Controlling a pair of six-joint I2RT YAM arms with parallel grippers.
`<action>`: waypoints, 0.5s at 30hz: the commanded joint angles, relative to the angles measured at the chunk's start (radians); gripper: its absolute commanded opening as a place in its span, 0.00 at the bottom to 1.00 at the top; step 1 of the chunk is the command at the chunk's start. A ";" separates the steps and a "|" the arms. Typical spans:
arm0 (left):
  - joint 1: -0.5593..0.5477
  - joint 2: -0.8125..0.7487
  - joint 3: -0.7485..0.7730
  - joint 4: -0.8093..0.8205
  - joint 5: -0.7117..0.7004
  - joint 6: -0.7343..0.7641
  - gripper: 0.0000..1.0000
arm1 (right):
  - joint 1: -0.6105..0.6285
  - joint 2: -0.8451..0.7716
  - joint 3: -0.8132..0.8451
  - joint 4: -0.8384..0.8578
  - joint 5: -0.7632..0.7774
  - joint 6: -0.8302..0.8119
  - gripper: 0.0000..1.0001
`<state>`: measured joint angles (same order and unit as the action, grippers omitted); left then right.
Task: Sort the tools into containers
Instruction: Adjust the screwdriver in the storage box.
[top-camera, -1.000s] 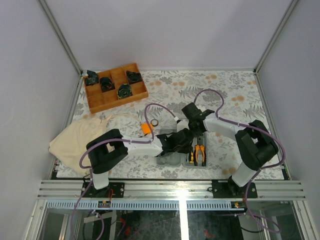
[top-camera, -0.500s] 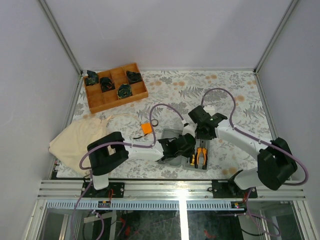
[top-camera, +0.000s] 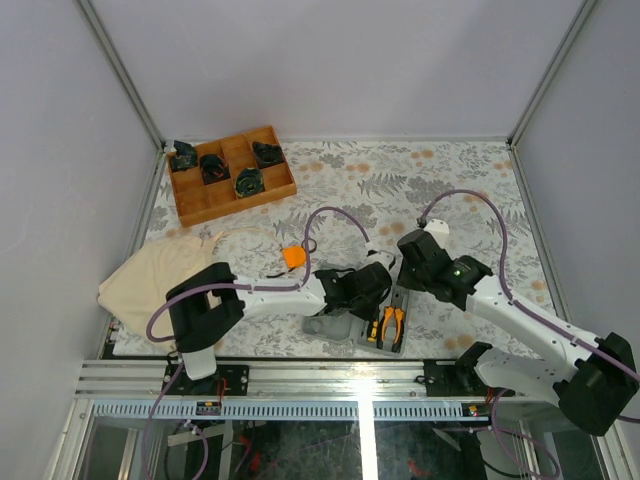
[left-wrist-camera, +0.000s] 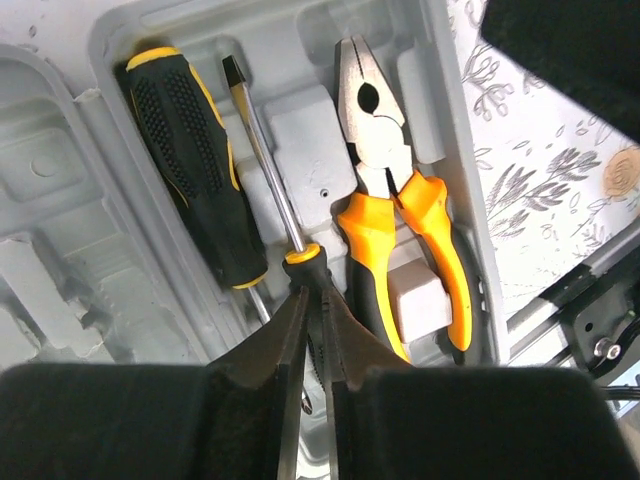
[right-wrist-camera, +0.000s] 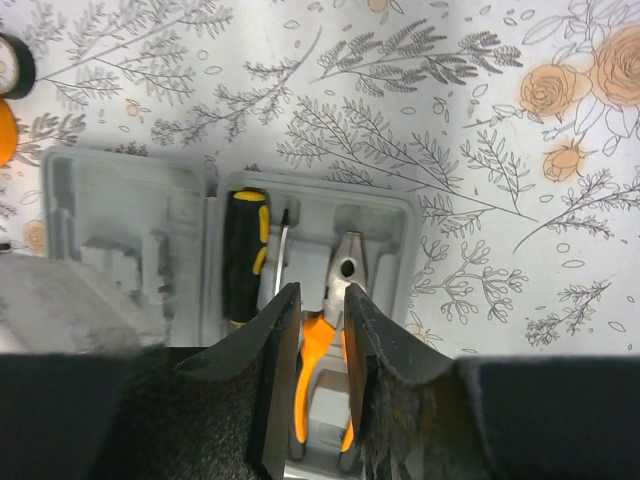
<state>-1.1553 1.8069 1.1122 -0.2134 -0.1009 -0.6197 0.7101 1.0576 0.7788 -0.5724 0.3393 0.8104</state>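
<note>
left gripper (left-wrist-camera: 315, 300): nearly together astride the slim screwdriver (left-wrist-camera: 262, 150) handle; gripping or not, cannot tell
right gripper (right-wrist-camera: 322, 300): apart, empty, above case (right-wrist-camera: 120, 170)
risk: slim screwdriver snags on withdrawal, tips onto pliers (left-wrist-camera: 385, 170)

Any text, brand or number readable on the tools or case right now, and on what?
None readable in any view.
Pliers: no marking shows.
Thick screwdriver: grip texture only.
Slim screwdriver: bare shaft, handle mostly hidden.
Grey case: moulded shapes, no lettering.
Orange tape measure: too small to tell.
</note>
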 joint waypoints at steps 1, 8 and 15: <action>0.008 -0.038 0.013 -0.153 0.005 0.026 0.09 | 0.006 0.009 -0.019 0.001 0.028 0.040 0.32; 0.008 -0.105 -0.071 -0.081 0.014 0.027 0.18 | 0.006 -0.037 -0.031 -0.012 0.061 0.076 0.32; 0.013 -0.213 -0.080 0.001 0.047 0.041 0.30 | 0.006 -0.099 -0.084 -0.030 -0.071 0.070 0.38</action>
<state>-1.1488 1.6688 1.0206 -0.2871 -0.0780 -0.6037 0.7101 0.9844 0.7322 -0.5919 0.3363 0.8589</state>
